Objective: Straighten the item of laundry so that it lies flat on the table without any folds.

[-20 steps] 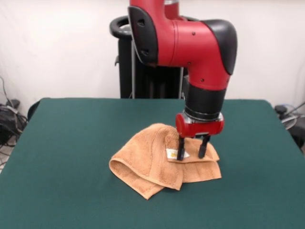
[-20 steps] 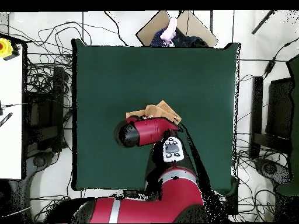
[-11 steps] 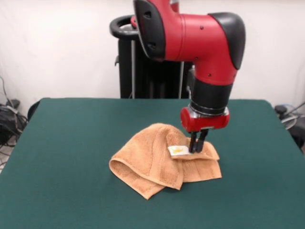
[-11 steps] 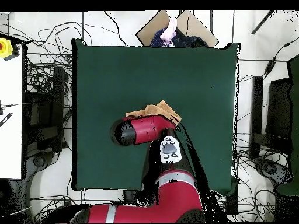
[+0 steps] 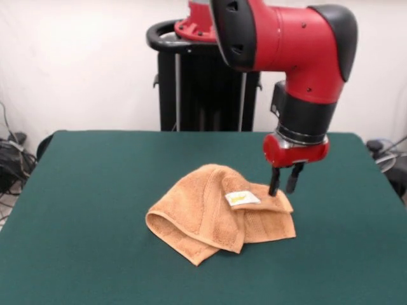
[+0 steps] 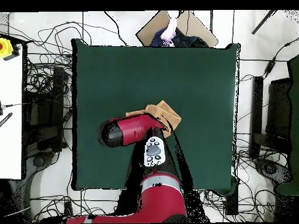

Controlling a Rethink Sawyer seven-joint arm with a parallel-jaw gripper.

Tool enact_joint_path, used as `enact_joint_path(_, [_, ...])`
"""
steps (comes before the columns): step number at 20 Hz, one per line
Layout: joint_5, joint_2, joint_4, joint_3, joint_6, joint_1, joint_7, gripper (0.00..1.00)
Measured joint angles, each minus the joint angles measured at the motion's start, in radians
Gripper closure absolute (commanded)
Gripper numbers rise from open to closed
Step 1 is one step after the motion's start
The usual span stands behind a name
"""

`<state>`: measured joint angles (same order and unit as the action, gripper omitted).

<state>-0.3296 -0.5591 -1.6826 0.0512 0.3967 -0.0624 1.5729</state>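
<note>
Clearly, from the front, the gripper (image 5: 283, 185) stands at the towel's (image 5: 219, 213) far corner, its fingers a small gap apart, both tips in the air, clear of the cloth. It seems to hold nothing. The towel lies bunched on the table (image 5: 95, 190), mostly to the side of and nearer the camera than the gripper, with a thick fold at its far end from the gripper and the tag (image 5: 241, 199) just beside the fingertips. The risk: going down and closing here may catch only the top layer or miss the edge, so a pull drags the whole bundle instead of opening it.

From overhead, the arm covers the gripper; only part of the towel (image 6: 163, 111) shows beyond it, so fold direction is hard to judge.
</note>
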Motion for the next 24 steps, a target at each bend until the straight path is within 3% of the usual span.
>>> enact_joint_path(11, [0.051,-0.061,-0.029,-0.014,-0.061,-0.090,0.002,0.00])
enact_joint_path(17, [0.119,-0.079,-0.051,-0.088,-0.155,-0.055,0.037,0.00])
enact_joint_path(21, [0.231,-0.073,-0.094,-0.115,-0.248,-0.023,0.109,0.00])
enact_joint_path(24, [0.385,-0.068,-0.160,-0.123,-0.332,0.008,0.235,0.00])
